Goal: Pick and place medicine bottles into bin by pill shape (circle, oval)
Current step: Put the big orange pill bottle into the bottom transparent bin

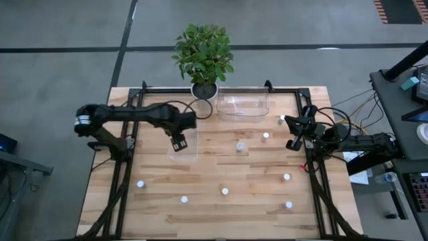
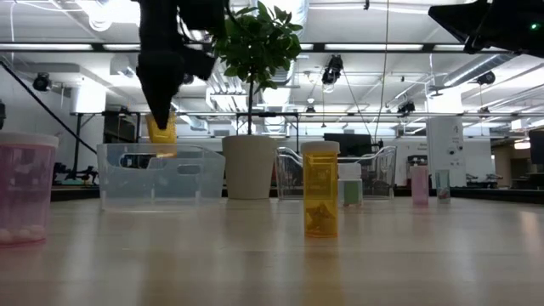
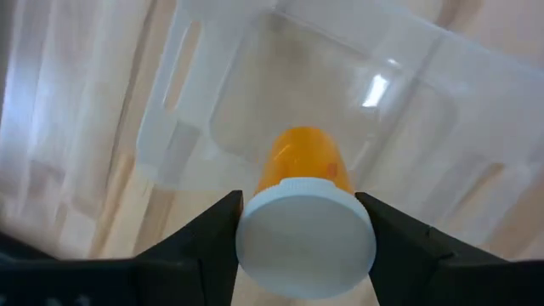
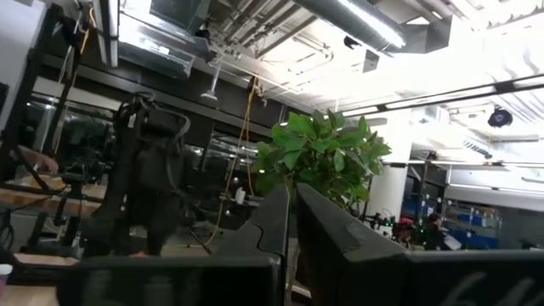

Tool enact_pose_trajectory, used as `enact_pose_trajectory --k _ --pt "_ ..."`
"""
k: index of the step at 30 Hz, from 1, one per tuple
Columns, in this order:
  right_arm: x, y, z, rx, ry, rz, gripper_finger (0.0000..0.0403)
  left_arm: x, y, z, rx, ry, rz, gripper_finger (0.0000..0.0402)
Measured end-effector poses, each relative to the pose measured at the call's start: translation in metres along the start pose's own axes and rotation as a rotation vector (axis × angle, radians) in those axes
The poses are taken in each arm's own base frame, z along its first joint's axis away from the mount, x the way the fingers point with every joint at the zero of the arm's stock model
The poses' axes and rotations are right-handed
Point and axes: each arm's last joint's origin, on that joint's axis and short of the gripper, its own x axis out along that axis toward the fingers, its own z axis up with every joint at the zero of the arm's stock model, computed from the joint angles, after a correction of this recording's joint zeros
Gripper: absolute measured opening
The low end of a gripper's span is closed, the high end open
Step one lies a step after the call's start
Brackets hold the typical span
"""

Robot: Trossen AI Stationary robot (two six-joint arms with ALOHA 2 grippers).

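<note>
My left gripper point(image 1: 178, 142) hangs over the near clear bin point(image 1: 185, 148), shut on an orange medicine bottle point(image 3: 308, 161) with a white cap. In the low view that bottle point(image 2: 161, 132) hangs above the bin's rim point(image 2: 161, 150). A second clear bin point(image 1: 242, 105) stands at the far edge beside the plant pot point(image 1: 204, 90). Several white-capped medicine bottles stand upright on the wood, among them ones in mid-table point(image 1: 240, 145), farther right point(image 1: 265, 136) and at the near left point(image 1: 140, 184). My right gripper point(image 1: 294, 142) waits shut at the table's right edge, raised. My left gripper pinches the bottle's white cap point(image 3: 306, 242) between its two fingers, one on each side of the cap's rim. The fingers point(image 3: 212, 234) come from above, pointing down. The bottle hangs upright below them, lifted clear over the bin.
In the low view an orange bottle point(image 2: 320, 200) stands close in front and a pink one point(image 2: 24, 191) at the left. More bottles dot the near half of the table point(image 1: 225, 191) point(image 1: 289, 205). The black frame rails point(image 1: 124, 175) run along both sides.
</note>
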Motion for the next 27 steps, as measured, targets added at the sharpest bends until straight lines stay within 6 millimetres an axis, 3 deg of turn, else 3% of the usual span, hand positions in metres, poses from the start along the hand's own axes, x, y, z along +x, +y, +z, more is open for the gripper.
enact_pose_trajectory --k 10,14,27 --pt "0.0 0.0 -0.001 -0.023 0.008 0.003 0.0018 0.057 -0.006 0.031 0.131 0.065 0.07 0.0195" --pt "0.0 0.0 -0.001 -0.019 0.008 0.004 0.0018 0.074 -0.009 0.034 0.163 0.12 0.08 0.0198" --pt "0.0 0.0 0.0 -0.01 0.005 0.002 0.0018 0.078 -0.007 0.036 0.189 0.124 0.096 0.0202"
